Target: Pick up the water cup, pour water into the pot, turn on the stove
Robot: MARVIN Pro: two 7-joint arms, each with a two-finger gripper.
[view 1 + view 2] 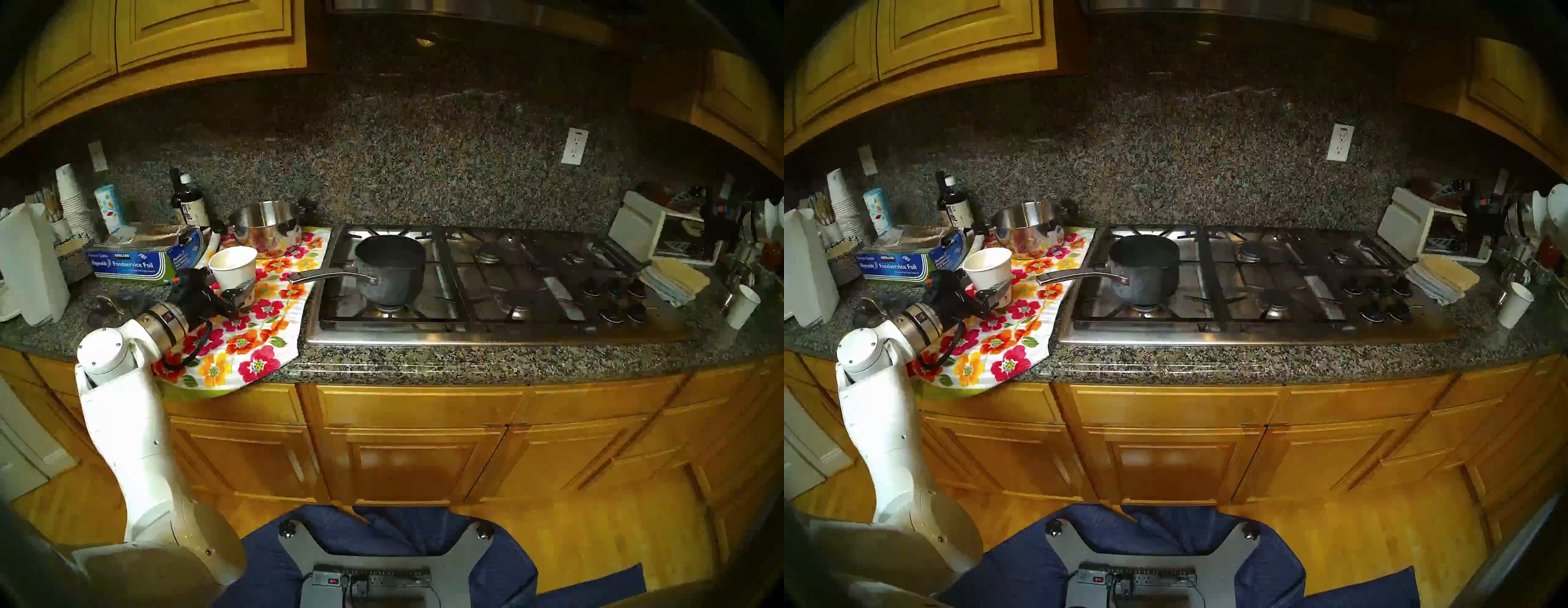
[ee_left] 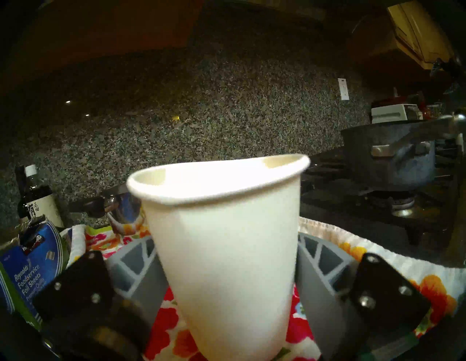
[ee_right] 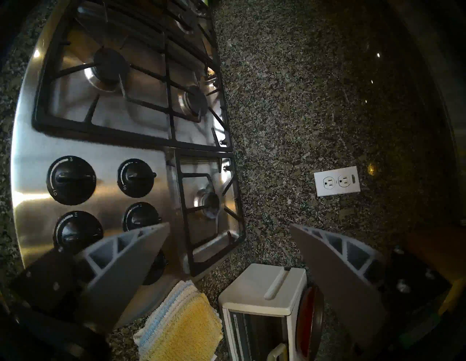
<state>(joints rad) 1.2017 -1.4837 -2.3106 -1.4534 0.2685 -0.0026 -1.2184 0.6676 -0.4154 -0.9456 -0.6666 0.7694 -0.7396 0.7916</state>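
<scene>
Trainee: Left end effector (image 1: 231,288) clamped on water cup (image 1: 233,267), upright over floral towel (image 1: 254,335); pot (image 1: 390,271) on stove (image 1: 488,293), front-left burner.

Inspector: Right end effector (image 3: 229,254) spread wide, gripping nothing, by the toaster oven.

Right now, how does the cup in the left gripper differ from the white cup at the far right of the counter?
The water cup sits between the left gripper fingers over the floral towel, left of the stove; the smaller cup stands alone on bare granite to the stove's right. The water cup looks larger and tilts slightly; the smaller cup, too, leans in this fisheye view. Both are plain white paper cups, open end up.
</scene>
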